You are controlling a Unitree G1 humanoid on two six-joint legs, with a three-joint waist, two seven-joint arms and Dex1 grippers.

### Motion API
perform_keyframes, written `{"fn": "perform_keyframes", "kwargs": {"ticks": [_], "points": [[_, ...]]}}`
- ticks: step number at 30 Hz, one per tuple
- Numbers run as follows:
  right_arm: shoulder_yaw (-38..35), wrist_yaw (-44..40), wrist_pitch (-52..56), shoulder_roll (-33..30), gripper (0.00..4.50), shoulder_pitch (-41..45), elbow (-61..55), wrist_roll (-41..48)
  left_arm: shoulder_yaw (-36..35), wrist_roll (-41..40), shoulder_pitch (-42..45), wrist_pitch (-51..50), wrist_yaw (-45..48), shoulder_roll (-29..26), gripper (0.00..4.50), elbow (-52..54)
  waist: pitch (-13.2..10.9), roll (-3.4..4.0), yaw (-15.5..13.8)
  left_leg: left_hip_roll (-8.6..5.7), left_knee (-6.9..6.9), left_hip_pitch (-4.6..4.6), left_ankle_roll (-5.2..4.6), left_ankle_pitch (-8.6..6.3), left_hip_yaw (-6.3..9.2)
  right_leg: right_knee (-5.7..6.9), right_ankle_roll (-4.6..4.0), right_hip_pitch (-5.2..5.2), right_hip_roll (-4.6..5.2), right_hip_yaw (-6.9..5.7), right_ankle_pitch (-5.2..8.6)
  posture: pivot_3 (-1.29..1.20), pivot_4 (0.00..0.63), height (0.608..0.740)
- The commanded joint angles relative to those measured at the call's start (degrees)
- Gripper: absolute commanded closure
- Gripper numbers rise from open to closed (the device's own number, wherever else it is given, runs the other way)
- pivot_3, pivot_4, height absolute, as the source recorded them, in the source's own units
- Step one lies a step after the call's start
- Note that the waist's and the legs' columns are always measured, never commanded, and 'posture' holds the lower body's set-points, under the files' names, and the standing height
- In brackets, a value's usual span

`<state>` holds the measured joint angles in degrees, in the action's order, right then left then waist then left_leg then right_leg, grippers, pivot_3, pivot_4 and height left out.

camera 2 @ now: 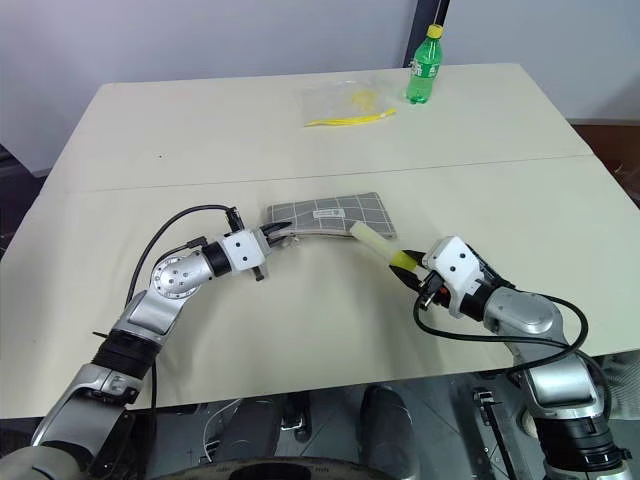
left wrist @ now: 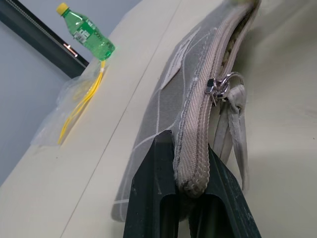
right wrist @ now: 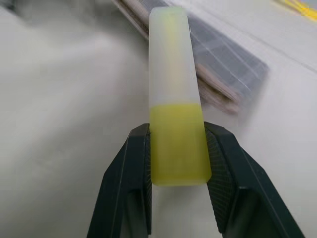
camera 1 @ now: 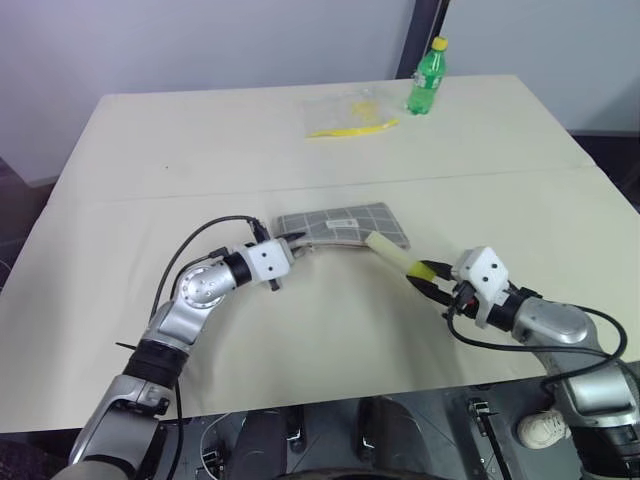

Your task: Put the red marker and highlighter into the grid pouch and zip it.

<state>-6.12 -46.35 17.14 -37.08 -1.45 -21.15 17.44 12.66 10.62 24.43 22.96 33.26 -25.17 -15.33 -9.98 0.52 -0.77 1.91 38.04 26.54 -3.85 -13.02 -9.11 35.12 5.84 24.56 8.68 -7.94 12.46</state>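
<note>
Pointing its pale capped end at the grid pouch (camera 1: 345, 224), the highlighter (camera 1: 396, 256) sits clamped in the right gripper (camera 1: 432, 279); the left gripper (left wrist: 190, 171) pinches the pouch's zipper end, with the zip pull (left wrist: 220, 85) shown by the left wrist view.

A wide table (camera 1: 150, 330) with a bare cream top stands before a pale grey-blue wall (camera 1: 200, 40) crossed by one dark upright post (camera 1: 432, 20).

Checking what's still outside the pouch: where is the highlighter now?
The highlighter is held in the right gripper, right of table centre, its pale end pointing toward the grid pouch.
</note>
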Motion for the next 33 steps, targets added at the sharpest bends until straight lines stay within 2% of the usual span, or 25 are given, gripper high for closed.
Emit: {"fn": "perform_keyframes", "kwargs": {"ticks": [1,13,19,27,33], "points": [[-0.76,-1.01,-0.58,-0.47,3.59,-0.34,-2.28,1.75,0.06,-0.22,0.35,0.37,-0.15,0.20,4.50,1.80,0.00,0.00,0.05,0.00,0.00,0.00,0.00,0.00,0.00,0.00,0.01,0.00,0.00,0.00,-0.01,0.00,0.150,0.740],[0.44,0.95,-5.55,-2.25,3.59,-0.72,5.83,-6.11,0.04,-0.62,0.74,-0.03,0.93,0.39,4.50,2.18,0.00,0.00,0.06,-0.01,0.04,-0.01,0.00,0.00,-0.01,0.00,-0.01,-0.01,0.01,0.00,0.00,0.00,0.150,0.740],[-0.36,1.83,-3.27,-0.18,3.59,1.31,4.55,-2.82,0.55,-0.15,-0.34,0.55,2.09,-0.24,4.50,3.18,0.00,0.00,0.05,0.00,0.04,-0.01,0.02,0.01,-0.01,0.05,-0.01,-0.02,0.00,0.00,0.00,0.00,0.150,0.740],[8.45,5.39,7.02,-1.49,3.59,9.65,3.20,-10.78,2.34,0.99,1.84,4.20,3.91,-1.05,4.50,2.69,0.00,0.00,0.10,0.00,0.06,-0.02,0.02,0.01,-0.01,0.06,-0.05,0.03,0.01,0.00,0.02,0.00,0.150,0.740],[17.65,5.51,9.18,-0.15,3.59,19.19,2.37,-16.62,3.42,-0.93,3.09,5.17,7.22,-0.97,4.50,1.15,0.00,0.01,0.22,0.00,0.06,0.03,0.01,0.02,-0.02,0.07,-0.05,0.11,0.02,0.00,0.01,0.00,0.150,0.740]]}}
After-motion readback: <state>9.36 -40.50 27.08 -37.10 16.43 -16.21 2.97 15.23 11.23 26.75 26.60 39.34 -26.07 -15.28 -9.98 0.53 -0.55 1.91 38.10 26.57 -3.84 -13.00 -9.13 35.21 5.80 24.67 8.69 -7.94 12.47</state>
